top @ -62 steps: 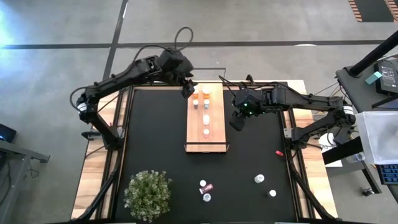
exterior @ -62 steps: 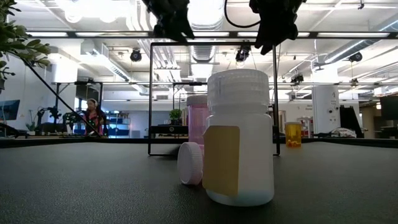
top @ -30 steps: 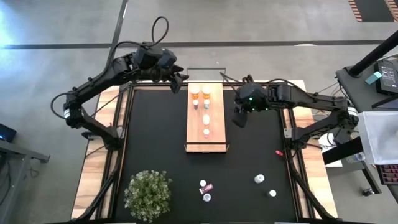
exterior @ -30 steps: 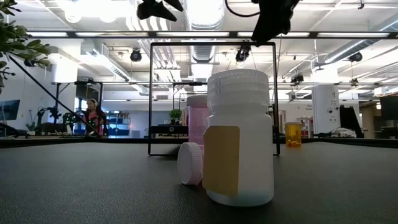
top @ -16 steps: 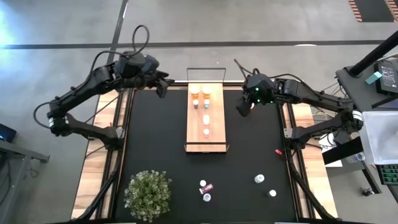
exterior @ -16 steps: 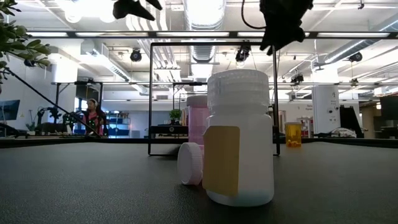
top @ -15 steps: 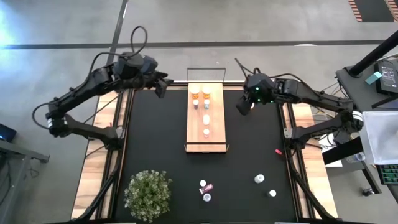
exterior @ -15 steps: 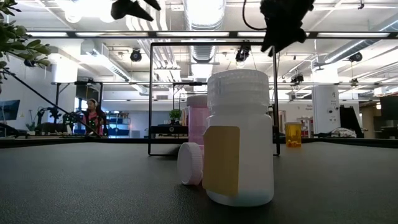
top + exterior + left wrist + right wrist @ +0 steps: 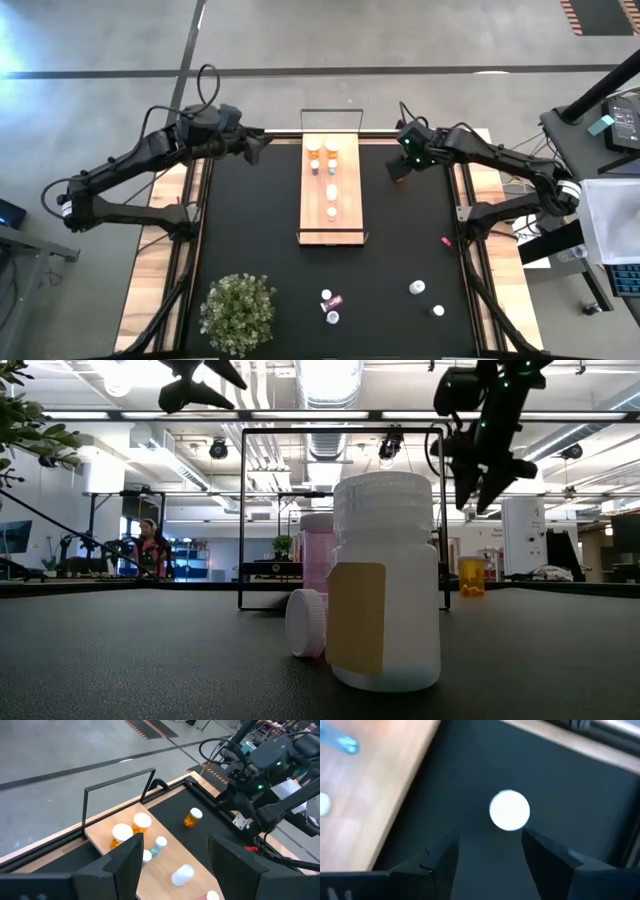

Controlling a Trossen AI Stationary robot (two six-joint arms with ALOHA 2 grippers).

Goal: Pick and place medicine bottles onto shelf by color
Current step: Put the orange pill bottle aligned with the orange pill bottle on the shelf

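Orange bottle on mat (image 9: pixel 250 240) beside shelf (image 9: pixel 343 225)

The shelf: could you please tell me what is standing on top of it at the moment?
On the shelf, the high view shows six white-capped medicine bottles: two orange ones at the far end, four pale ones nearer. The caps hide what is inside them.

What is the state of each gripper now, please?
Left gripper: open, holding nothing, at the mat's far left corner.
Right gripper: open, holding nothing, above an orange bottle standing on the mat beside the shelf.
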